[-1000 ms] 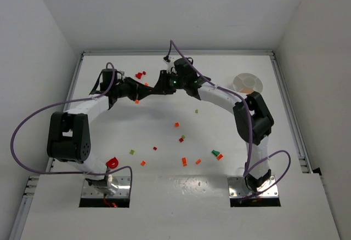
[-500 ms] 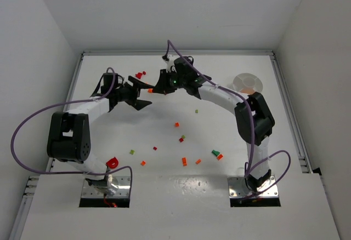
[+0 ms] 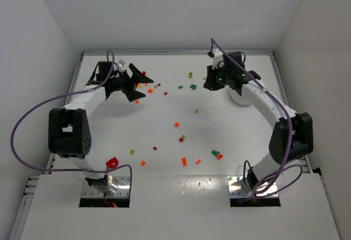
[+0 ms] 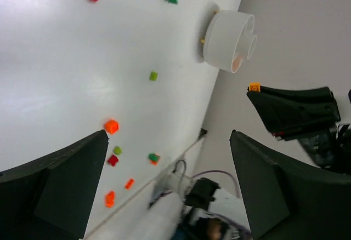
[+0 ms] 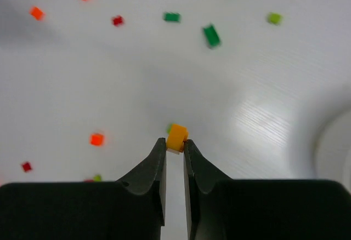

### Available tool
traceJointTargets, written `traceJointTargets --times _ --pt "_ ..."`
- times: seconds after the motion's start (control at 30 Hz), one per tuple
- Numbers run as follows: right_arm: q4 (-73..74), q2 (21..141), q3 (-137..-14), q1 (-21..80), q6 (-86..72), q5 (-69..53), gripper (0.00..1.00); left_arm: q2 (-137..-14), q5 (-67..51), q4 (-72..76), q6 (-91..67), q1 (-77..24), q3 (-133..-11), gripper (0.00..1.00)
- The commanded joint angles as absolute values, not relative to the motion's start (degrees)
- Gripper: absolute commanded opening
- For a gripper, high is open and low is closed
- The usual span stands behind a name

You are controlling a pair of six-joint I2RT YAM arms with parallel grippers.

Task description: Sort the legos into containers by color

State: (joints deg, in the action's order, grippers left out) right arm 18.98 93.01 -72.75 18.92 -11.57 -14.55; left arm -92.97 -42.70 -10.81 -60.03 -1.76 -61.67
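Note:
My right gripper (image 5: 175, 144) is shut on a small orange-yellow lego (image 5: 177, 136), held at the fingertips above the table. In the top view this gripper (image 3: 208, 81) hangs just left of the white dish (image 3: 239, 99), which the arm mostly hides. The left wrist view shows the dish (image 4: 227, 38) on the table. My left gripper (image 3: 141, 85) stands wide open and empty at the back left, its fingers (image 4: 60, 185) spread far apart. Loose legos lie scattered: red (image 3: 145, 73), orange (image 3: 150, 91), green (image 3: 193, 86), orange (image 3: 176, 124).
More bricks lie toward the front, among them a green and orange pair (image 3: 218, 154) and an orange one (image 3: 184, 161). A red hook-shaped piece (image 3: 112, 162) sits near the left arm's base. White walls close in the table on three sides.
The two grippers met at the back centre a second ago. The left one has opened and stayed about where it was; the right arm has swung right to the dish with the orange-yellow lego.

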Motion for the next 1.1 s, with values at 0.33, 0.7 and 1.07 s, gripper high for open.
traceJointTargets --times 0.33,0.7,1.07 --pt "43.2 87.9 -73.1 -3.1 11.3 -7.6 0.0 -96.6 -28.7 -28.9 -29.0 -6.8 -87.1 1.0" --pt "41.4 96.8 -78.6 -7.7 10.7 -7.0 0.0 -97.1 -25.2 -30.9 -25.3 -7.3 -89.4 1.0" --pt "41.6 104.0 -87.1 -8.3 8.4 -7.0 0.25 -97.6 -22.9 -30.9 -25.3 -7.3 -89.4 1.0"
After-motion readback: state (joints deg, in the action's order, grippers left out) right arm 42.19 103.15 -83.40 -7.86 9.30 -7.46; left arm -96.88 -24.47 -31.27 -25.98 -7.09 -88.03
